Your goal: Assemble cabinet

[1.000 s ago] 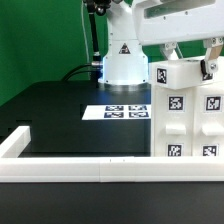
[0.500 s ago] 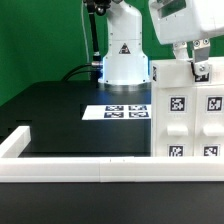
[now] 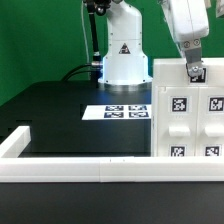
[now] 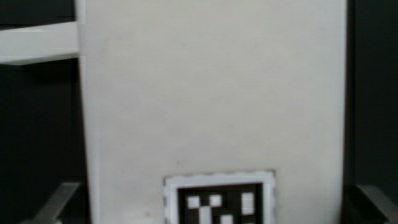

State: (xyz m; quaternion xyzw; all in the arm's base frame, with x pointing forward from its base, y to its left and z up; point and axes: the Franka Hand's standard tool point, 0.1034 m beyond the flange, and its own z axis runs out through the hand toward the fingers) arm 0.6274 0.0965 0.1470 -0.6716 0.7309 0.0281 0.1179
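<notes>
I saw the large white plastic cabinet point(image 3: 188, 110) with recessed squares and black-and-white tags standing on the black worktop point(image 3: 60, 115) at the exterior view's right. My tool point(image 3: 195, 71) straddled its top edge; its jaws were partly open.

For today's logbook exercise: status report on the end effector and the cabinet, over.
End effector at the cabinet's top edge, partly open. Cabinet upright at the exterior view's right. Marker board flat beside it, nothing blocking.
</notes>
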